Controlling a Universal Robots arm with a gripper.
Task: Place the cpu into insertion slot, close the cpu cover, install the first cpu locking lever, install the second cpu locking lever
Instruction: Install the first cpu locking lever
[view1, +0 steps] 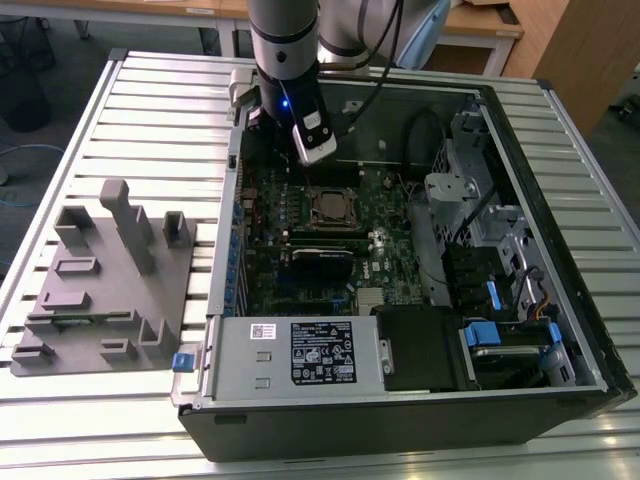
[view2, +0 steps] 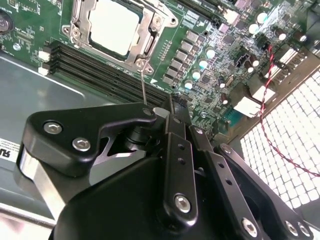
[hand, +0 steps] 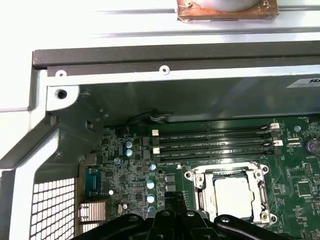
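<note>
A slatted metal table carries an open computer case across the centre and right of the exterior view; a grey fixture block lies at the exterior view's left; the green circuit board lies inside the case, left of centre; the gripper hangs at upper centre, just above the insertion slot; how far it is open, and whether it holds anything, I cannot tell; in the second wrist view the cpu cover lies flat on the slot, framing the pale cpu seated within; a thin wire lever stands up from the cover's corner toward the gripper.
</note>
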